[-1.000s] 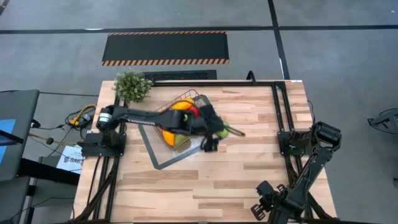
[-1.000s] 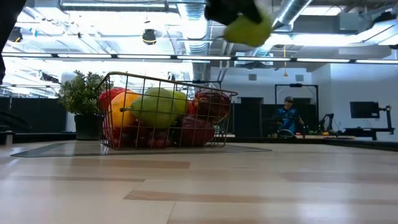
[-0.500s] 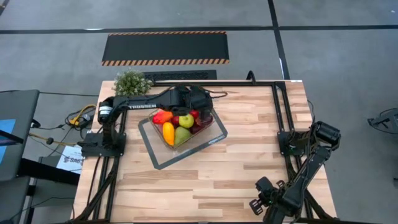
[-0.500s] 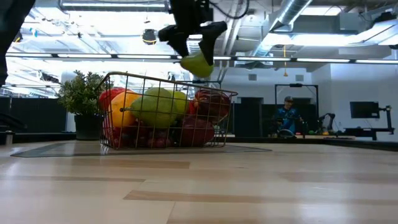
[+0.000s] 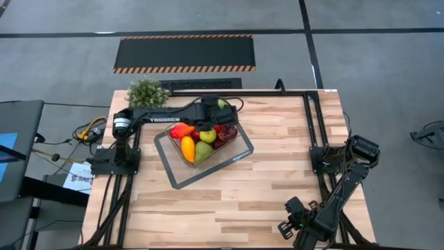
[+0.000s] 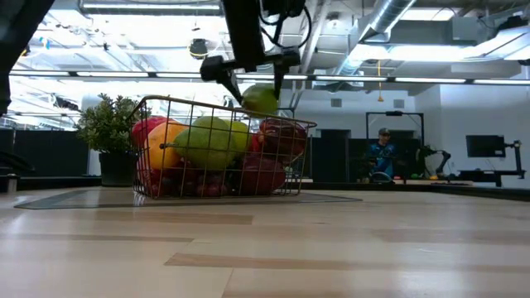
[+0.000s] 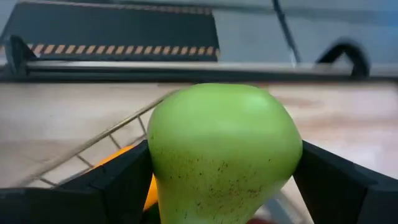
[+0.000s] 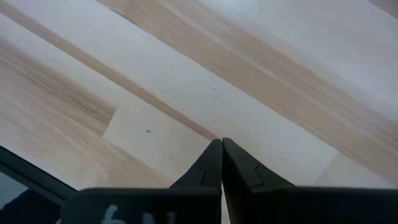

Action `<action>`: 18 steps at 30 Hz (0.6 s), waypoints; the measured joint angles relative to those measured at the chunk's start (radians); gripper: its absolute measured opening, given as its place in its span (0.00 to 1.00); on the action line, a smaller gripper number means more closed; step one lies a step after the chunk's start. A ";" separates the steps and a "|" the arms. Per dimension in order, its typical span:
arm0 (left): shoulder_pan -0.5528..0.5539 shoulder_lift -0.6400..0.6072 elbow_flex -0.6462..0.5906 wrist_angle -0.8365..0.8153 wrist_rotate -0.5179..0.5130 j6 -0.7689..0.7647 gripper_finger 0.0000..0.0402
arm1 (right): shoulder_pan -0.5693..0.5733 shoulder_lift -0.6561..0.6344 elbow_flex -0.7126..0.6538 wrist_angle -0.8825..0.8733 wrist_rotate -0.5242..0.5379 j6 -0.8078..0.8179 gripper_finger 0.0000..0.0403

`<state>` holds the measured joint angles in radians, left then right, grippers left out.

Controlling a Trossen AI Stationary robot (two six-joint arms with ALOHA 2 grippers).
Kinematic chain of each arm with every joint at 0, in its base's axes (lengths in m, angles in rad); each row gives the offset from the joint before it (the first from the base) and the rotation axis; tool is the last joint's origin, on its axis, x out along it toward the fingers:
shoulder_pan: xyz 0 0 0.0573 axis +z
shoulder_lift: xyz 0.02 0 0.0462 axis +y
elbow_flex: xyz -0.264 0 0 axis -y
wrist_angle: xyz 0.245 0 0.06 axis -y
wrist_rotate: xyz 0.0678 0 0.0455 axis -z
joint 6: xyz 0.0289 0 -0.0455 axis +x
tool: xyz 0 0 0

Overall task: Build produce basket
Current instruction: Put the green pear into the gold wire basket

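My left gripper (image 5: 217, 105) (image 6: 252, 79) (image 7: 221, 186) hangs over the far end of the basket (image 5: 236, 149) (image 6: 219, 149) and is shut on a green pear (image 5: 222, 104) (image 6: 259, 99) (image 7: 224, 124). The copper-coloured wire basket stands on its grey tray (image 5: 175, 177). Inside it lie red, orange, yellow and green produce pieces (image 5: 198, 139) (image 6: 207, 141). My right gripper (image 5: 288, 226) (image 8: 221, 146) waits shut low over the table's near right corner. My left gripper pinches the green pear between its two fingers (image 7: 121, 180), one on each side of the pear's body (image 7: 165, 162). The fingers come from above. The pear hangs above the basket's rim; whether it touches the pieces beneath, I cannot tell.
A bushy potted plant (image 5: 147, 92) (image 6: 108, 124) stands at the far left corner, just behind the left arm. A black frame rail (image 5: 312, 118) runs along the table's right side. Bare wood (image 5: 277, 180) spreads to the right of and nearer than the tray.
My left gripper, shut on the pear, has swung from above the basket's right near side back toward the far edge. It has come down a little, with the pear still above the rim. The basket and its produce have stayed put.
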<state>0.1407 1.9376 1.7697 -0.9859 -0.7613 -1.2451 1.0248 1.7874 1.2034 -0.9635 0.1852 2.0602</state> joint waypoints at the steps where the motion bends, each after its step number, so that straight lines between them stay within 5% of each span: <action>1: -0.003 0.004 -0.014 0.021 -0.024 -0.037 0.80 | 0.000 0.000 0.000 0.001 0.000 0.000 0.05; 18: -0.025 0.012 -0.057 0.007 -0.021 -0.452 0.80 | 0.000 0.000 0.000 0.016 0.000 -0.001 0.05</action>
<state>0.1160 1.9499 1.7126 -0.9787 -0.7825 -1.6975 1.0252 1.7874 1.2034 -0.9479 0.1848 2.0594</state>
